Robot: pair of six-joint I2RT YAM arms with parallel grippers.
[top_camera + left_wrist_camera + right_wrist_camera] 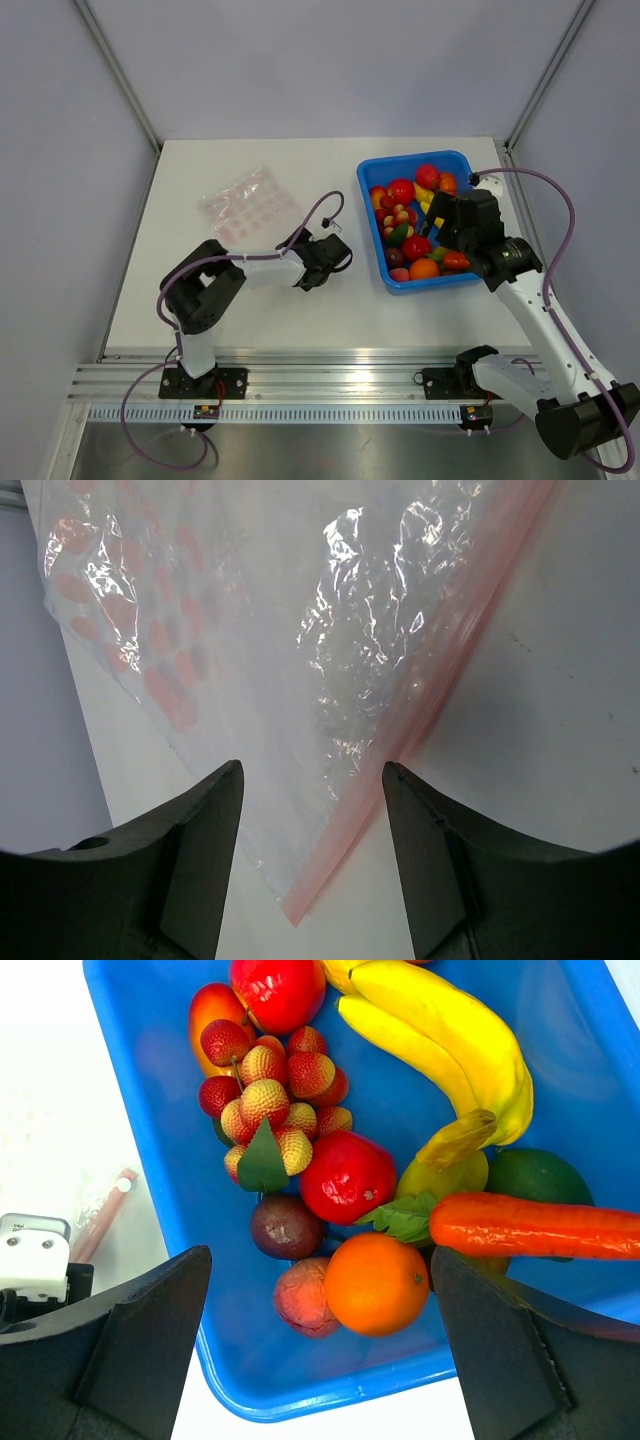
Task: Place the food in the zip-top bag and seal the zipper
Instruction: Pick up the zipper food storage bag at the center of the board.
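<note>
- Hovering over the blue tray (415, 160), the right gripper (320, 1255) had its jaws spread wide and held nothing. The orange (375, 1282) and a red fruit sat directly below the gap.
- All the food (415, 215) lay in that tray, including the banana (440, 1020) and the carrot (540, 1225). None of it was in the bag.
- The zip-top bag (250, 630) lay flat and crumpled on the table (250, 310), well apart from the tray. Its zipper (450, 650) ran diagonally toward the left gripper (312, 770).
- That gripper's fingers stood apart around the bag's near corner, gripping nothing as far as the wrist view showed.
- Whether the mouth was parted could not be told.
- Risk: closing on the corner would likely pinch both layers and pin the mouth shut.
- Risk: the thin film could slide or bunch on the smooth table rather than lift.
- Risk: the round, slick fruit might squirt from the jaws or shove its neighbours aside. The carrot, lying across other pieces, could tip if grabbed off-centre.
</note>
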